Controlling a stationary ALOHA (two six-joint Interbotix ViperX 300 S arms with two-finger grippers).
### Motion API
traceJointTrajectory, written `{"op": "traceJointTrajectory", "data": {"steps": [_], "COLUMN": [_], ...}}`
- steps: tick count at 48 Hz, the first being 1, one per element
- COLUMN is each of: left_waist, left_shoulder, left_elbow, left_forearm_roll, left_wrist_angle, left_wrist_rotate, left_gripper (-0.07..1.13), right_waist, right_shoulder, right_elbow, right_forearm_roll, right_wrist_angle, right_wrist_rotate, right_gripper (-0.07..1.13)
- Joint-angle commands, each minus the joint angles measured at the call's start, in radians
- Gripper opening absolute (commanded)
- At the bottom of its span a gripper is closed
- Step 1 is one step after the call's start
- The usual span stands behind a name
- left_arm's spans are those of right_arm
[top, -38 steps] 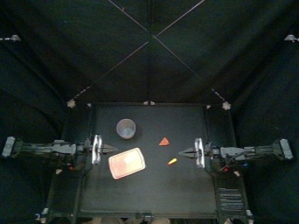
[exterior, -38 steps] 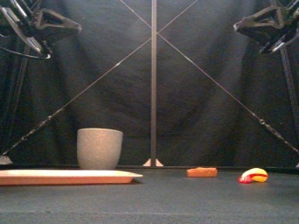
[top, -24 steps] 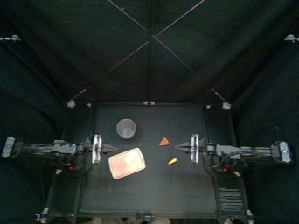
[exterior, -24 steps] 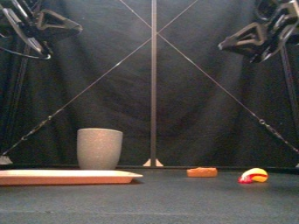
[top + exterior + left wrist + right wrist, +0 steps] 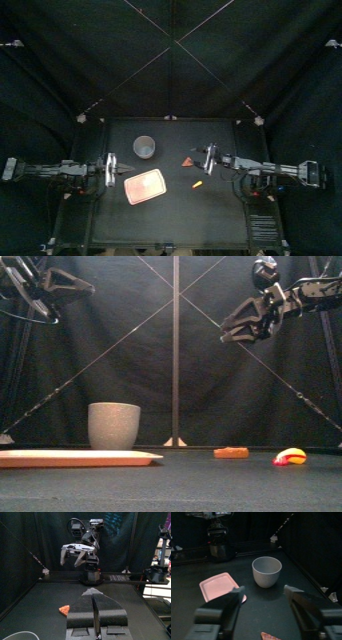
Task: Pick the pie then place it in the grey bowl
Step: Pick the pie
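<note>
The pie [image 5: 187,160] is a small orange-red wedge lying flat right of the tall grey cup [image 5: 144,148]. In the front view the pie [image 5: 231,453] rests between the grey cup [image 5: 114,425] and a yellow-red toy. My right gripper [image 5: 210,158] hangs open high above the table, just right of the pie. Its wrist view looks down on the grey cup [image 5: 266,571], with the pie [image 5: 271,635] at the edge between the spread jaws. My left gripper [image 5: 110,170] rests shut at the left, raised, and its wrist view shows the pie [image 5: 65,609] to one side.
A flat pink tray [image 5: 144,186] lies in front of the cup, on the left. A small yellow-red toy [image 5: 197,185] sits in front of the pie, seen low at the right as the yellow-red toy [image 5: 290,457].
My right arm has swung from the table's right side toward the middle and now hangs near the pie. The left arm and the objects have not moved.
</note>
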Motion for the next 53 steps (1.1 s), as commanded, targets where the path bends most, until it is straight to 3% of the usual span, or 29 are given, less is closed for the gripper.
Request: {"op": "traceJointTrajectory", "data": {"steps": [1, 8, 19, 26, 34, 48, 53], "left_waist": [0.002, 0.005, 0.023, 0.04, 0.055, 0.06, 0.06], "left_shoulder": [0.006, 0.006, 0.005, 0.005, 0.005, 0.006, 0.005], "left_elbow": [-0.011, -0.003, 0.002, 0.009, 0.023, 0.037, 0.051], "left_forearm_roll": [0.003, 0.003, 0.003, 0.003, 0.002, -0.002, -0.003], "left_wrist_angle": [-0.009, -0.009, -0.011, -0.023, -0.063, -0.084, -0.083], "left_wrist_rotate": [0.002, 0.002, 0.002, 0.002, 0.002, 0.0, -0.002], "left_gripper": [0.03, 0.03, 0.03, 0.03, 0.03, 0.03, 0.03], "right_waist": [-0.032, -0.04, -0.037, -0.023, 0.012, 0.006, -0.02], "right_shoulder": [0.015, 0.06, 0.169, 0.261, 0.416, 0.655, 0.684], "right_elbow": [-0.038, -0.095, -0.244, -0.285, -0.33, -0.528, -0.551], "right_forearm_roll": [0.008, -0.005, -0.118, -0.178, -0.163, 0.058, 0.097], "right_wrist_angle": [0.002, 0.143, 0.612, 0.727, 0.816, 0.963, 0.98], "right_wrist_rotate": [0.0, -0.006, -0.025, -0.037, -0.153, -0.529, -0.612], "right_gripper": [1.07, 1.06, 1.06, 1.06, 1.06, 1.06, 1.06]}}
